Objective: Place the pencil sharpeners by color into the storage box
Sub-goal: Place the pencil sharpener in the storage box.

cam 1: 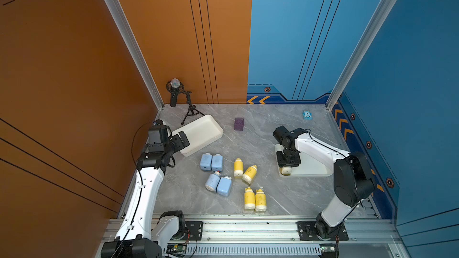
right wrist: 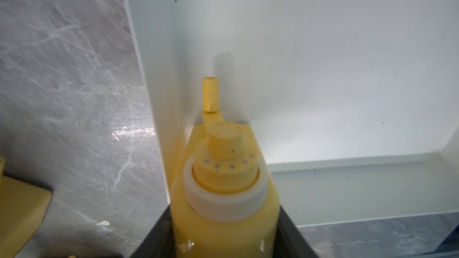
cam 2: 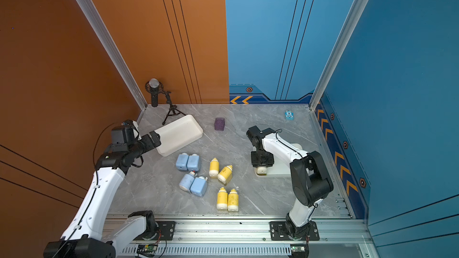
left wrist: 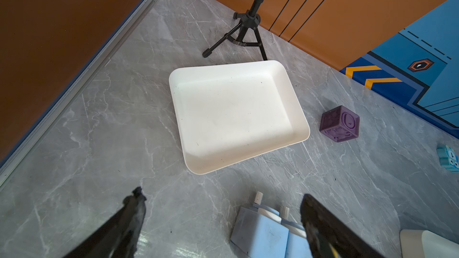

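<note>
right gripper [cam 1: 287, 167] clamped on yellow sharpener [right wrist: 223, 194] — low in white tray [cam 1: 313, 172], centre-right of frame | left gripper [left wrist: 222, 196] jaws wide apart — by second tray [cam 1: 203, 130], centre-left | four blue sharpeners [cam 1: 206, 162], four more yellow sharpeners [cam 1: 249, 198] loose, lower centre

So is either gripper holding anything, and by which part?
The right gripper grips a yellow pencil sharpener by the sides of its body; the left gripper is open and empty.

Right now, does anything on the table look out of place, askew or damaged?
A purple block and a small blue cartoon-face box lie on the far side of the table; neither is a sharpener. The left tray sits askew to the table edges. Nothing looks spilled or broken.
</note>
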Controlling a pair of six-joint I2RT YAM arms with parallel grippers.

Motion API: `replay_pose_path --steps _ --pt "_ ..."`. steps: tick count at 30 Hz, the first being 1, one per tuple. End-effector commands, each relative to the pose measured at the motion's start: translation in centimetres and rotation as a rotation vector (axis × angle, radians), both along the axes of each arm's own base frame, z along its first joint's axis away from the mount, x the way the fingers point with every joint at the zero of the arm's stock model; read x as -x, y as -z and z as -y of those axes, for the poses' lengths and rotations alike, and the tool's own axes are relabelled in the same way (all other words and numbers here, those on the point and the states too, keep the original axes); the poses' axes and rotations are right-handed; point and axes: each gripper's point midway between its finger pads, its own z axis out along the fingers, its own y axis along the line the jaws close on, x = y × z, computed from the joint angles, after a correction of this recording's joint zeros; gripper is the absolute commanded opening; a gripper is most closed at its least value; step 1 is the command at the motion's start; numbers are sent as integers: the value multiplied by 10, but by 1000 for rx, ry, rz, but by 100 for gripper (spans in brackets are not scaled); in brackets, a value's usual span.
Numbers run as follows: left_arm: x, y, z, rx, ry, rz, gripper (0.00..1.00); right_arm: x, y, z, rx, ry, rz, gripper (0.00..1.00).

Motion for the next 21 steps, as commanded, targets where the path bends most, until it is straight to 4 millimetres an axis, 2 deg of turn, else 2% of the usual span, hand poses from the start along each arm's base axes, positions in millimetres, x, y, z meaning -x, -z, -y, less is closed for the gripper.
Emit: replay_pose_path --steps 1,14,18,21 --pt "3 7 2 -14 12 -22 98 0 11 1 10 25 -11 43" --pt "3 7 2 -14 11 -24 98 2 -7 5 15 23 29 61" --pt "3 7 1 -15 9 -24 98 5 -18 6 15 22 49 65" --pt "3 7 1 -16 9 -22 98 7 -35 9 22 19 80 66"
